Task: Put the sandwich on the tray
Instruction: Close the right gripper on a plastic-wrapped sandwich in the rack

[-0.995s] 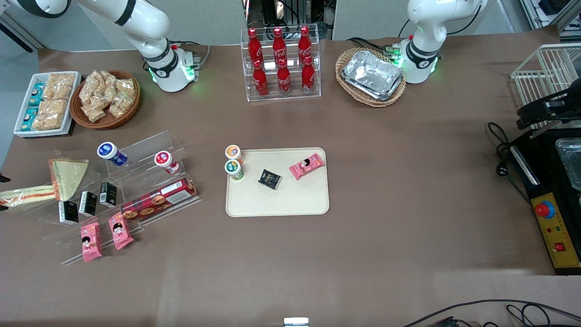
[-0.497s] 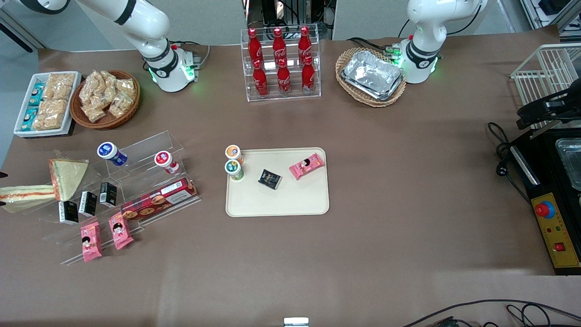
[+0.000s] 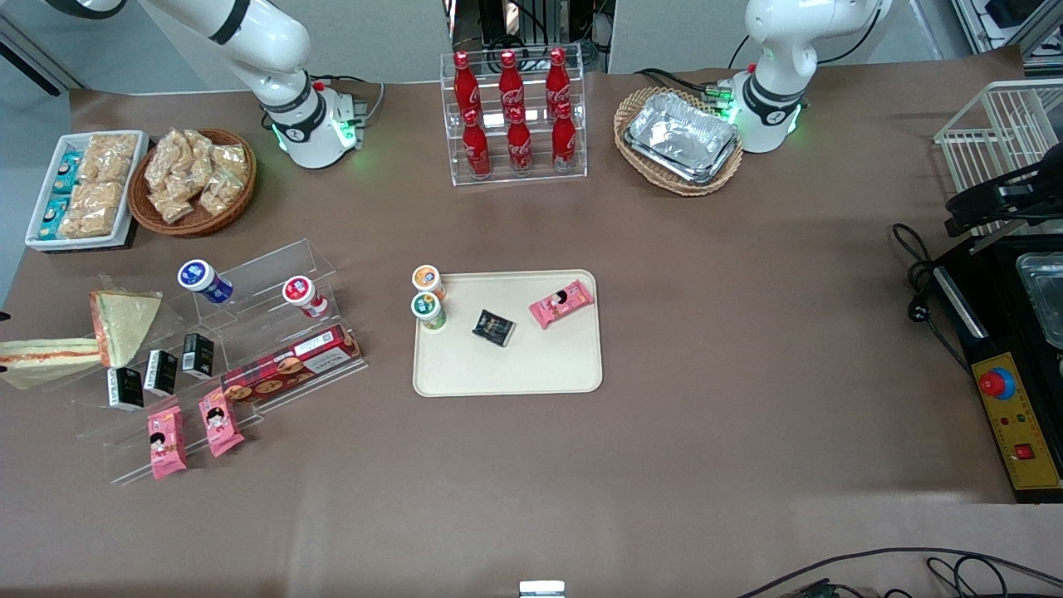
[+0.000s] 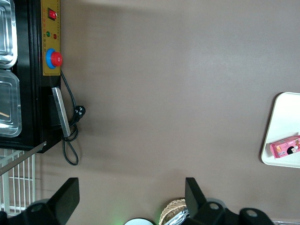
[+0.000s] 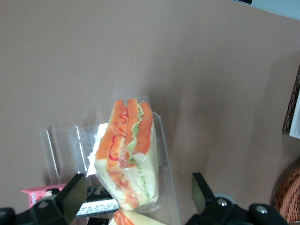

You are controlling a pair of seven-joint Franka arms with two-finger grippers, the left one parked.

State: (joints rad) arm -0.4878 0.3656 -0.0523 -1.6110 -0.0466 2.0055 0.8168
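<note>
The sandwich (image 3: 48, 355) lies edge-on on a clear acrylic stand at the working arm's end of the table, showing white bread with orange and green stripes. In the right wrist view the sandwich (image 5: 126, 150) lies under my right gripper (image 5: 136, 196). The gripper is open, with its two black fingers (image 5: 70, 197) wide on either side of the wrapped wedge and apart from it. The gripper itself is almost wholly outside the front view. The cream tray (image 3: 515, 370) sits mid-table and holds two small cups, a dark packet and a pink packet.
A second wedge (image 3: 126, 320) showing its pale bread face leans beside the sandwich. The acrylic stand (image 3: 249, 332) carries black cartons, pink packets, a biscuit box and two cups. A cola rack (image 3: 513, 116), a foil-tray basket (image 3: 679, 137) and snack baskets line the back.
Dark fingertip bits seen at the front view's edge beside the sandwich one second ago have drawn back almost out of sight. The sandwich stays about where it was.
</note>
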